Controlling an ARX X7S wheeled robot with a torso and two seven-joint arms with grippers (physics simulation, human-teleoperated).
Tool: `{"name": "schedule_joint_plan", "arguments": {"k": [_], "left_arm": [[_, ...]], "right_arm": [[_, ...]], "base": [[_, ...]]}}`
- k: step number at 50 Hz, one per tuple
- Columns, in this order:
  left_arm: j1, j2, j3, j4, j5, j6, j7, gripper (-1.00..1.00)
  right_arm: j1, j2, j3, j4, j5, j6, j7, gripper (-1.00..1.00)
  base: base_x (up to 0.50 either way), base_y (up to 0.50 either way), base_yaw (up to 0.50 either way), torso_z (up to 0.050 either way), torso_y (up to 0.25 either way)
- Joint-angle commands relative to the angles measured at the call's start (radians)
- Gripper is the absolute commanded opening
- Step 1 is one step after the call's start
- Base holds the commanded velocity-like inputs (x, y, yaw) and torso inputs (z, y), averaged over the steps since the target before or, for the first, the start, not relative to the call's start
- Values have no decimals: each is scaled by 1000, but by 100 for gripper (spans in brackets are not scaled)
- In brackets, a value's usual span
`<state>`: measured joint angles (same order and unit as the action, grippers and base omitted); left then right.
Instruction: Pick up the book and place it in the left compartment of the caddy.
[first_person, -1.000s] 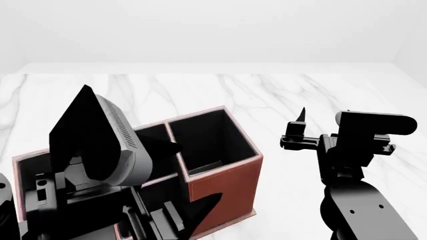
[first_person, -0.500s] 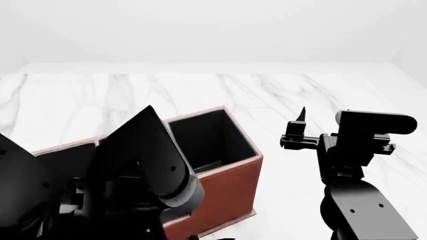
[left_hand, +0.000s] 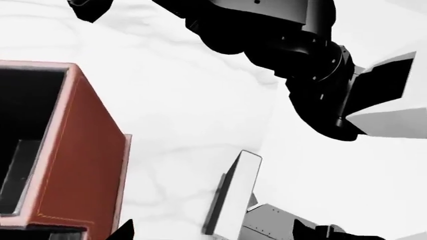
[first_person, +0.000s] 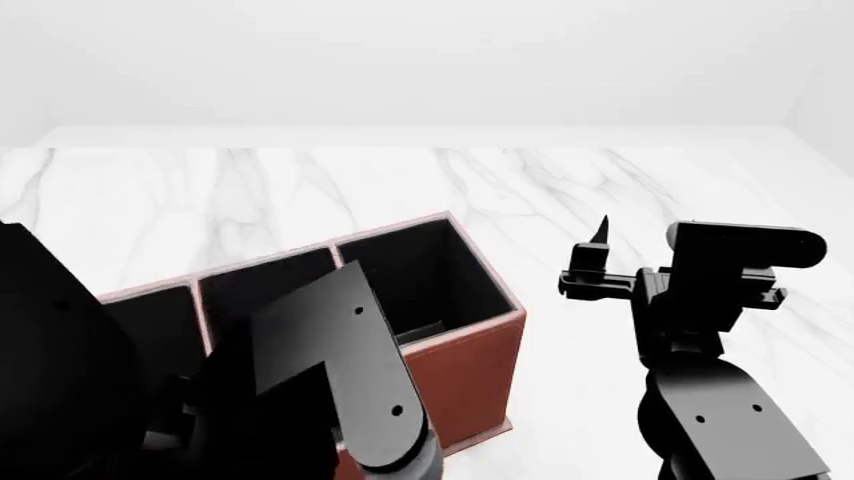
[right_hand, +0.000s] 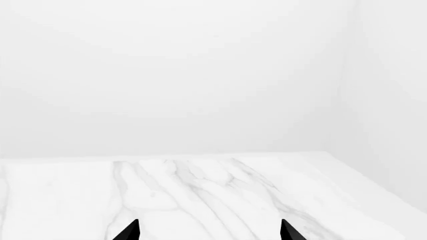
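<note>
In the left wrist view, the book (left_hand: 232, 196), a thin slab with a dark cover and a white face, stands on end on the marble beside the caddy (left_hand: 73, 155). My left gripper (left_hand: 220, 233) is open; its two black fingertips (left_hand: 125, 232) sit wide apart, short of the book. In the head view my left arm (first_person: 334, 370) covers the caddy's (first_person: 461, 360) front and most of the left compartment (first_person: 150, 315), and hides the book. My right gripper (right_hand: 208, 231) hangs open and empty to the right of the caddy, a finger (first_person: 603, 232) pointing up.
The white marble table (first_person: 561, 190) runs back to a plain white wall. My right arm (first_person: 714, 400) stands over the table's right side. In the left wrist view, dark robot links (left_hand: 300, 55) hang above the book.
My left arm has swung down and right across the head view, uncovering the caddy's middle slot. The right arm has hardly moved.
</note>
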<state>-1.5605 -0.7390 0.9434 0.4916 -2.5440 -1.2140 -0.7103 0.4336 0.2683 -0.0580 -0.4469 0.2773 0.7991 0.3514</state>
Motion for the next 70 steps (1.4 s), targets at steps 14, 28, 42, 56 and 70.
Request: {"name": "schedule_joint_plan", "arguments": {"k": [14, 28, 42, 56, 70], "left_arm": [[-40, 152, 63, -114, 54, -98, 51, 100], [26, 222, 53, -152, 139, -141, 116, 100], [106, 280, 31, -184, 237, -189, 196, 100], [171, 310, -7, -203, 332, -228, 280, 100], [237, 358, -29, -243, 465, -283, 400, 100]], "right_arm": [[8, 4, -1, 10, 13, -1, 4, 100], [0, 6, -1, 12, 19, -10, 7, 100], [-7, 9, 0, 22, 24, -23, 8, 100], [-6, 13, 4, 14, 36, -15, 12, 100], [-5, 15, 7, 18, 44, -20, 14, 100]], "base": [[0, 0, 0, 0, 0], [0, 0, 0, 0, 0], [0, 0, 0, 0, 0], [0, 0, 0, 0, 0], [0, 0, 0, 0, 0]]}}
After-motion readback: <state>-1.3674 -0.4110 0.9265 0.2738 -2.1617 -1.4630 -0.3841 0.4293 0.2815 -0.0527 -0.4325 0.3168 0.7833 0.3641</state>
